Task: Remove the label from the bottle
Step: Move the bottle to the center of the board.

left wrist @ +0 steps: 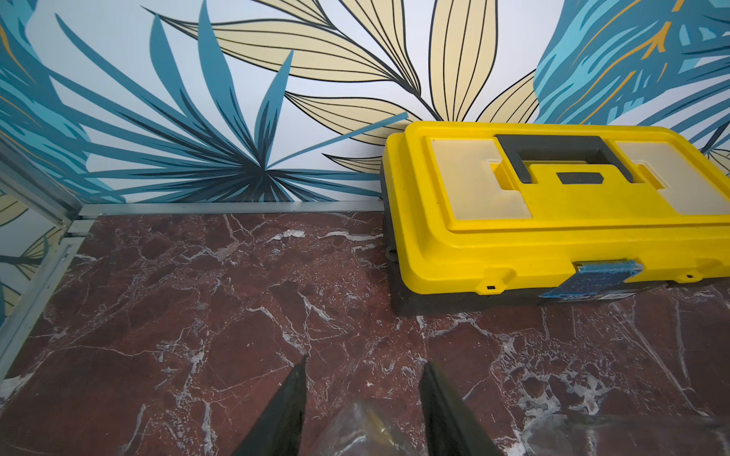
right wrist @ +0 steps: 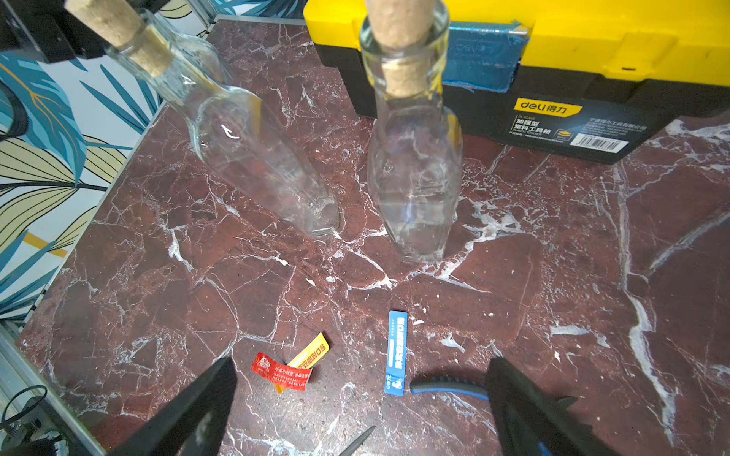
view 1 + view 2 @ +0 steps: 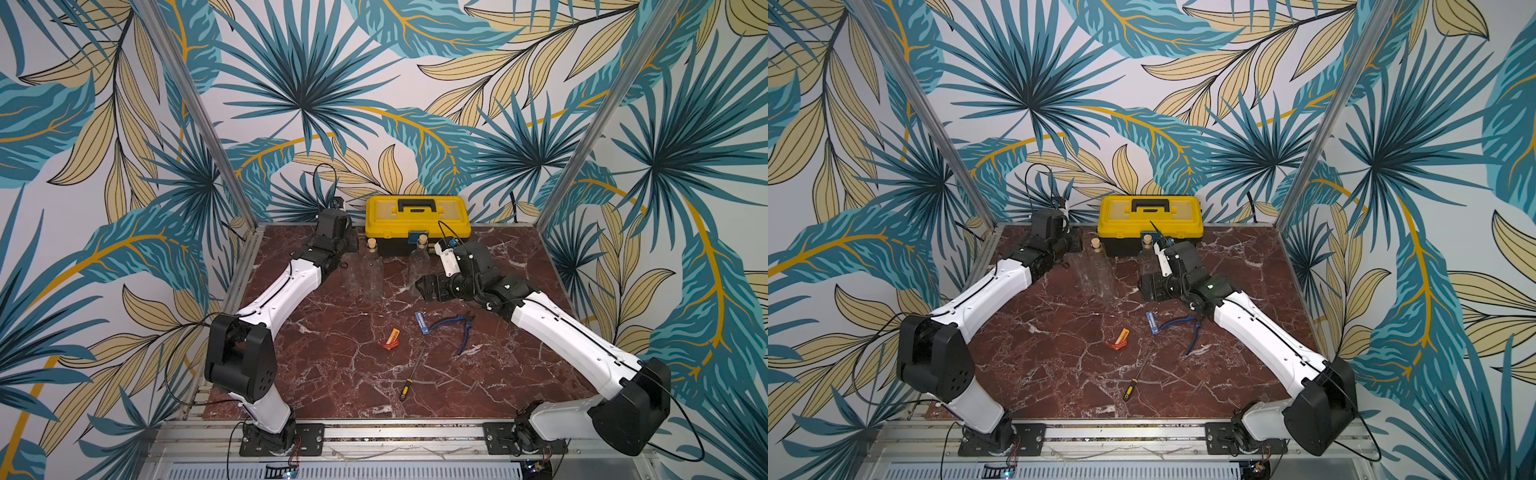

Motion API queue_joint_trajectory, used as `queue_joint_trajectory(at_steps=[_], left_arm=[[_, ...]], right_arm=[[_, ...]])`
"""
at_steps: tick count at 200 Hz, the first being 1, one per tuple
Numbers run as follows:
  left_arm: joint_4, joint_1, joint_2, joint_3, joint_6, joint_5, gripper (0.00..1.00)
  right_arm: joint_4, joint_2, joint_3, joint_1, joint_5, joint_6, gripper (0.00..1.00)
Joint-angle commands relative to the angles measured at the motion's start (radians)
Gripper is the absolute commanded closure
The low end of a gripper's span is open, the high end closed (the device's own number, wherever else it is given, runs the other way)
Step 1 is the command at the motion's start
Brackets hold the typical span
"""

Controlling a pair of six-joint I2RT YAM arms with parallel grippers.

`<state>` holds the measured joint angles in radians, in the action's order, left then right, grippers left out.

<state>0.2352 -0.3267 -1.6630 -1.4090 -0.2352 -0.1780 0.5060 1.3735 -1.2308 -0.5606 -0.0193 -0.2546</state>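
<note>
Left wrist view: left gripper fingers stand parted astride the bare bottle at far left-centre, right gripper wide and empty; lift the left gripper straight upward to avoid tipping the bottle.

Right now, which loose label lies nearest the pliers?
The blue label, right beside the pliers handle; the crumpled red-and-yellow label lies farther off.
</note>
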Motion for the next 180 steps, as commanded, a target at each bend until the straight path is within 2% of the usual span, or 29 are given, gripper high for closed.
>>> queue_joint_trajectory(at_steps=[1,90,131,180], left_arm=[[-0.021,-0.002,0.009,-0.025,0.002,0.003,0.49],[-0.020,-0.004,0.080,-0.021,0.008,0.005,0.40],[-0.006,-0.003,0.185,0.033,-0.003,-0.009,0.37],[0.120,-0.004,0.299,0.097,-0.048,-0.015,0.33]], right_arm=[[-0.007,0.007,-0.004,0.005,0.012,-0.001,0.00],[-0.001,-0.008,0.001,0.005,0.015,0.000,0.01],[0.009,-0.027,0.010,0.004,0.025,0.004,0.00],[0.035,-0.067,0.025,0.004,0.070,0.002,0.00]])
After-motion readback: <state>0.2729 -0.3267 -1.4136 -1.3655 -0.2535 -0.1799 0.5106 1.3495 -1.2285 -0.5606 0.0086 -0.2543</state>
